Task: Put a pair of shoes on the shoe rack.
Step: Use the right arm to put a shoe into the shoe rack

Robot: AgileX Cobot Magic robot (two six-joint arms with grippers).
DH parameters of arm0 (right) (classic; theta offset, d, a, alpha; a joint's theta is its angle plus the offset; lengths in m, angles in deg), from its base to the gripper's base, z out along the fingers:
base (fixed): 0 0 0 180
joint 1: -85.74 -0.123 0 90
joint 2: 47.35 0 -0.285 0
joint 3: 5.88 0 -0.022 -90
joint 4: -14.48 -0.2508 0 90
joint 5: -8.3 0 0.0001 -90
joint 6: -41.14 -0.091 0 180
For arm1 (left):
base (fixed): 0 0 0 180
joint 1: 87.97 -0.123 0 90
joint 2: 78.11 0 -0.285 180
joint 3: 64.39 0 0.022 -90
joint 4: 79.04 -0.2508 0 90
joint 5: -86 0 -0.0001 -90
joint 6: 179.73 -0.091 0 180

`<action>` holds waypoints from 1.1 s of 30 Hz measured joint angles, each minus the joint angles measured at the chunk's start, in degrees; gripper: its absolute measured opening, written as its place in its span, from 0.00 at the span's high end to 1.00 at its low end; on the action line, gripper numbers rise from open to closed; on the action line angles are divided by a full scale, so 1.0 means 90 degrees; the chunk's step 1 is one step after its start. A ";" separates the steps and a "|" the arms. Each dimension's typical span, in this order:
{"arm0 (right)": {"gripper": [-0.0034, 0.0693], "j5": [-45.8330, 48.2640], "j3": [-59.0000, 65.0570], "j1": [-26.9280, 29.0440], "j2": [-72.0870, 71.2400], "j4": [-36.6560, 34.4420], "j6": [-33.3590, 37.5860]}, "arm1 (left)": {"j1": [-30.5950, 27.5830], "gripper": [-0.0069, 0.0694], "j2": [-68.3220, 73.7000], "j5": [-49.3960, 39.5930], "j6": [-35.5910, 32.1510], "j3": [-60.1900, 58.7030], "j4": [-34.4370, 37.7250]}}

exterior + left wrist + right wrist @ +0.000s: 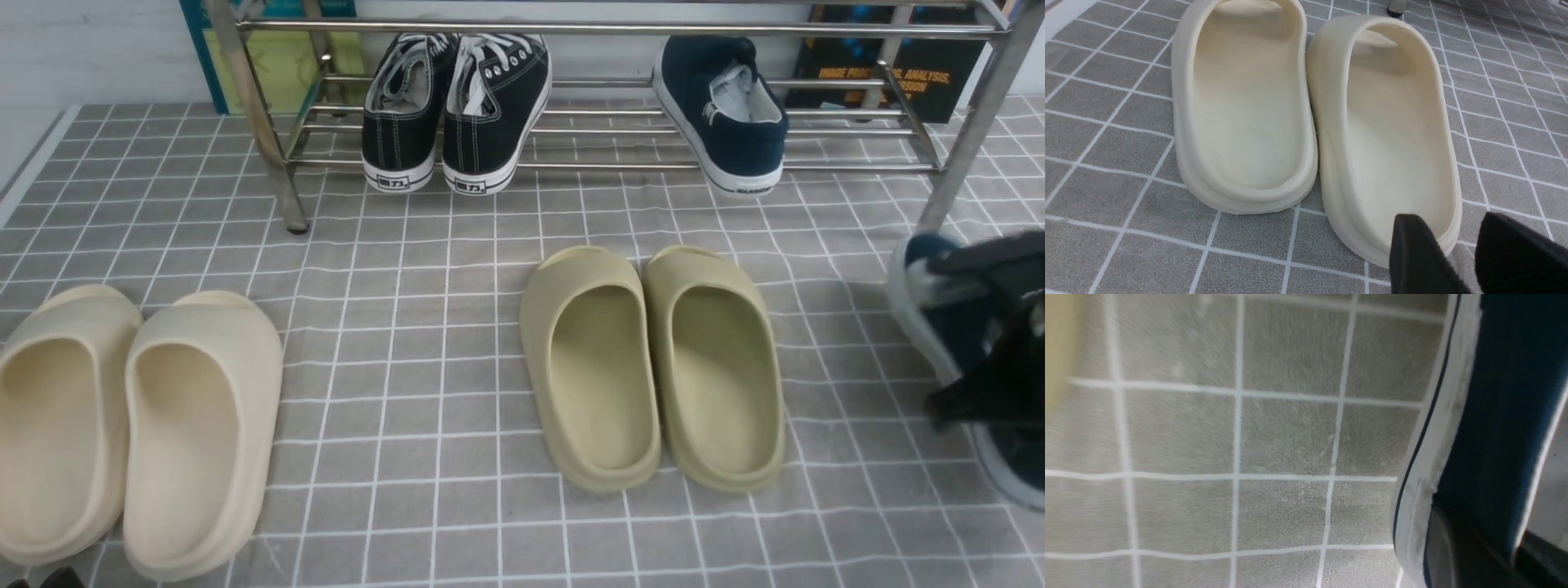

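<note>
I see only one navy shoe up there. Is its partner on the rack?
Not yet: the second navy shoe is off the rack, low at the right, the right end effector closed on it.

One navy shoe racked, the other at your right gripper (935,335)
You see a navy slip-on (722,114) resting heel-out on the lower bars of the shoe rack (620,28), right of the black lace-up sneakers (457,114). The second navy slip-on (1012,461) sits tilted at the right edge under your blurred gripper. Olive slides (653,367) sit centre and cream slides (139,425) left on the checked cloth (408,327).
</note>
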 joint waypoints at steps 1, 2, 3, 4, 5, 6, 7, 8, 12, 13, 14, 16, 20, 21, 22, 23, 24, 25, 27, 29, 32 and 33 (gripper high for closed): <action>0.90 0.0002 -0.0041 0.0000 -0.0214 -0.0031 0.0065 | 0.0000 0.60 0.0000 0.0000 0.0000 0.0000 0.0000; 0.90 0.0010 -0.0150 0.0000 -0.0417 -0.0129 0.0241 | 0.0000 0.60 0.0000 0.0000 0.0000 0.0000 0.0000; 0.90 0.0018 -0.0169 0.0000 -0.0474 -0.0146 0.0270 | 0.0000 0.60 0.0000 0.0000 0.0000 0.0000 0.0000; 0.90 0.0060 -0.0349 0.0000 -0.0619 -0.0324 0.0544 | 0.0000 0.60 0.0000 0.0000 0.0000 0.0000 0.0000; 0.90 0.0077 -0.0424 0.0000 -0.0643 -0.0408 0.0650 | 0.0000 0.60 0.0000 0.0000 0.0000 0.0000 0.0000; 0.90 0.0103 -0.0546 0.0000 -0.0654 -0.0549 0.0838 | 0.0000 0.60 0.0000 0.0000 0.0000 0.0000 0.0000; 0.90 0.0121 -0.0679 0.0000 -0.0632 -0.0715 0.1044 | 0.0000 0.60 0.0000 0.0000 0.0000 0.0000 0.0000; 0.90 0.0121 -0.0778 0.0000 -0.0606 -0.0852 0.1162 | 0.0000 0.60 0.0000 0.0000 0.0000 0.0000 0.0000; 0.90 0.0126 -0.1072 0.0000 -0.0394 -0.1163 0.1501 | 0.0000 0.60 0.0000 0.0000 0.0000 0.0000 0.0000; 0.90 0.0119 -0.1223 0.0000 -0.0216 -0.1191 0.1552 | 0.0000 0.60 0.0000 0.0000 0.0000 0.0000 0.0000; 0.90 0.0112 -0.1336 0.0000 -0.0083 -0.1184 0.1571 | 0.0000 0.60 0.0000 0.0000 0.0000 0.0000 0.0000; 0.90 0.0097 -0.1572 0.0000 0.0218 -0.1104 0.1584 | 0.0000 0.60 0.0000 0.0000 -0.0003 0.0000 0.0000; 0.90 0.0091 -0.2105 0.0000 0.0909 -0.0846 0.1584 | 0.0000 0.60 0.0000 0.0000 -0.0003 0.0000 0.0000; 0.90 0.0091 -0.2134 0.0000 0.0909 -0.0846 0.1584 | 0.0000 0.60 0.0000 0.0000 -0.0003 0.0000 0.0000; 0.90 0.0091 -0.2350 0.0000 0.1157 -0.0724 0.1584 | 0.0000 0.60 0.0000 0.0000 -0.0003 0.0000 0.0000; 0.90 0.0091 -0.2514 0.0000 0.1331 -0.0654 0.1584 | 0.0000 0.60 0.0000 0.0000 -0.0003 0.0000 0.0000; 0.90 0.0091 -0.2730 0.0000 0.1541 -0.0589 0.1584 | 0.0000 0.60 0.0000 0.0000 -0.0003 0.0000 0.0000; 0.90 0.0091 -0.2918 0.0000 0.1716 -0.0532 0.1584 | 0.0000 0.60 0.0000 0.0000 -0.0003 0.0000 0.0000; 0.90 0.0097 -0.3114 0.0000 0.1923 -0.0463 0.1584 | 0.0000 0.60 0.0000 0.0000 -0.0003 0.0000 0.0000; 0.90 0.0143 -0.3623 0.0000 0.2341 -0.0321 0.1584 | 0.0000 0.60 0.0000 0.0000 -0.0003 0.0000 0.0000; 0.90 0.0268 -0.4323 0.0000 0.2838 -0.0095 0.1584 | 0.0000 0.60 0.0000 0.0000 -0.0003 0.0000 0.0000; 0.90 0.0352 -0.4664 0.0000 0.3122 0.0001 0.1584 | 0.0000 0.60 0.0000 0.0000 -0.0003 0.0000 0.0000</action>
